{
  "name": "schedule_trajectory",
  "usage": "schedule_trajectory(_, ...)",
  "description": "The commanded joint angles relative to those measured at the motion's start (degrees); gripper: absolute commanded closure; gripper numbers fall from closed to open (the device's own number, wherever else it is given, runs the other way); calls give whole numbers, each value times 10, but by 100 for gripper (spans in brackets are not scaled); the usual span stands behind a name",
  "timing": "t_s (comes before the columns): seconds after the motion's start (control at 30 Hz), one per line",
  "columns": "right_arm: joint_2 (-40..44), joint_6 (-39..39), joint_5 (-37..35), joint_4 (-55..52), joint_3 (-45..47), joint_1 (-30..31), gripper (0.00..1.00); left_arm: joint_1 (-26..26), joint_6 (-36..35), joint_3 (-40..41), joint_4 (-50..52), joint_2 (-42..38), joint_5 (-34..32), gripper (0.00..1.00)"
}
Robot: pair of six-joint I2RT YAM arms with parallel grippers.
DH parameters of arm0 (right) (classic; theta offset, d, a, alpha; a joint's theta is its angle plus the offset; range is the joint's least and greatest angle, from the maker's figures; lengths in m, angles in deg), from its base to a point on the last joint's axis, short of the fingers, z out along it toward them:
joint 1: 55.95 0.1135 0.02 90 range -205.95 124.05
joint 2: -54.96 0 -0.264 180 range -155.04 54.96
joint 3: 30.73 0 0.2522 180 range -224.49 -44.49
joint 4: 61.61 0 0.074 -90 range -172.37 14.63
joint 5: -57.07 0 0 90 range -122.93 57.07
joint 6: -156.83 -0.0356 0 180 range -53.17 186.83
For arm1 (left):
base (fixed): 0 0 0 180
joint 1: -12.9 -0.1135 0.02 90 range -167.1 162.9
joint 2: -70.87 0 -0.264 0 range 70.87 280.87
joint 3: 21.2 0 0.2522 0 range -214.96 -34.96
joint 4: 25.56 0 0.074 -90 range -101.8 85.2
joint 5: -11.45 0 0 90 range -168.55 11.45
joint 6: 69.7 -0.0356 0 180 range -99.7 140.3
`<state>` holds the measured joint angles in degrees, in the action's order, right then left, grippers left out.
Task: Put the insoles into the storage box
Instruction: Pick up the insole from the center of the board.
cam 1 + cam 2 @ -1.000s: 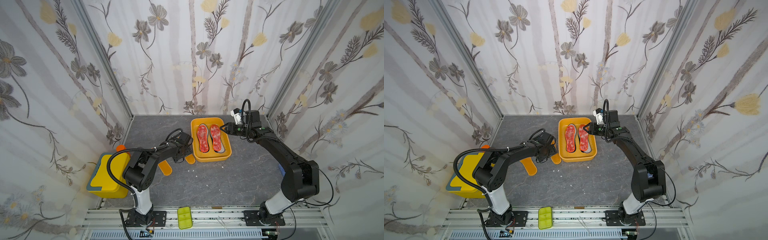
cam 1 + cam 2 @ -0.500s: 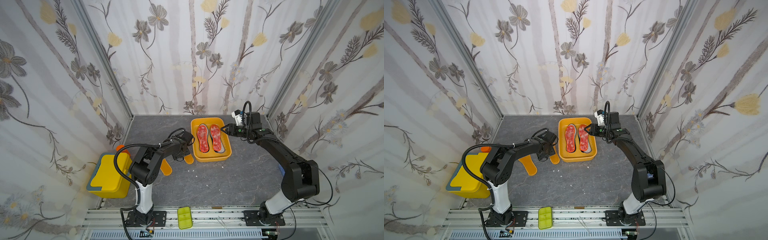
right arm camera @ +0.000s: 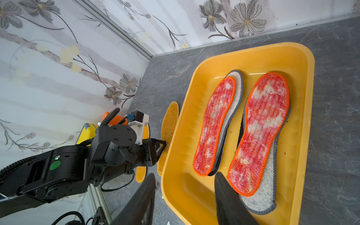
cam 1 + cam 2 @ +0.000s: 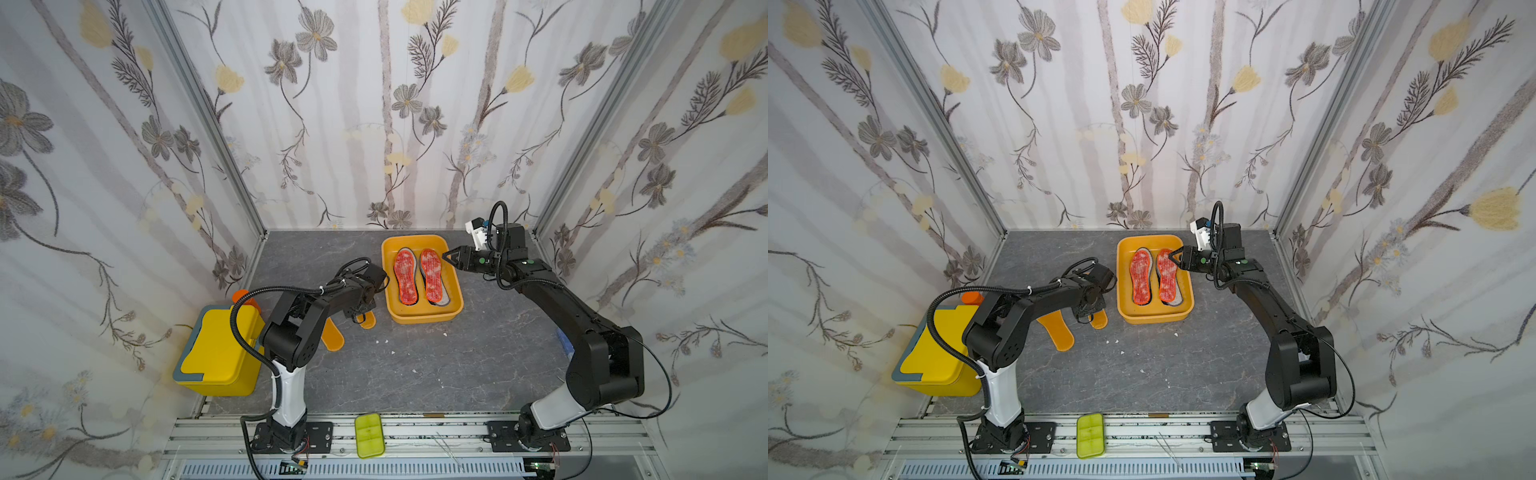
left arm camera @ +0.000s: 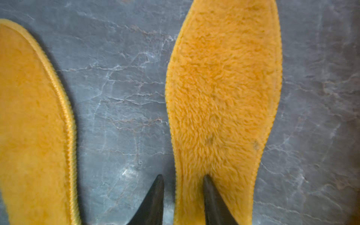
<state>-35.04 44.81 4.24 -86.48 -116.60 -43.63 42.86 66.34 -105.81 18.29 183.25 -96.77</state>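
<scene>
While the left jaws stand narrowly spread astride an orange-yellow insole's point(image 5: 224, 97) edge on the table point(image 5: 120, 97), the right jaws hang spread, empty, over the storage box's point(image 4: 419, 319) rim; inside lie two red-orange insoles point(image 4: 406, 276) atop grey-white ones point(image 3: 261, 198); a second orange-yellow insole point(image 4: 334, 338) lies nearby.

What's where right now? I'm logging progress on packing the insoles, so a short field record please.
in storage box: two red-orange insoles, side by side, each on a grey-white felt insole
on table: two orange-yellow insoles, beside the box
left gripper: open, astride one orange-yellow insole's edge
right gripper: open, empty, over the box's rim
</scene>
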Motion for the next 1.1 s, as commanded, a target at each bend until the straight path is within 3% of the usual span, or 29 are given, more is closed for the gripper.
schedule_trajectory(0.0, 8, -1, 7, 11, 3, -1, 51, -2, -16, 11, 59, 13, 33, 71)
schedule_trajectory(0.37, 10, -5, 7, 12, 3, -2, 51, -3, -13, 25, 53, 14, 34, 97)
schedule_trajectory(0.63, 11, -7, 7, 11, 3, -3, 51, -3, -9, 39, 42, -8, 13, 100)
schedule_trajectory(1.07, 15, -19, 25, 9, -5, -2, 51, -3, -70, 39, -60, -257, -31, 100)
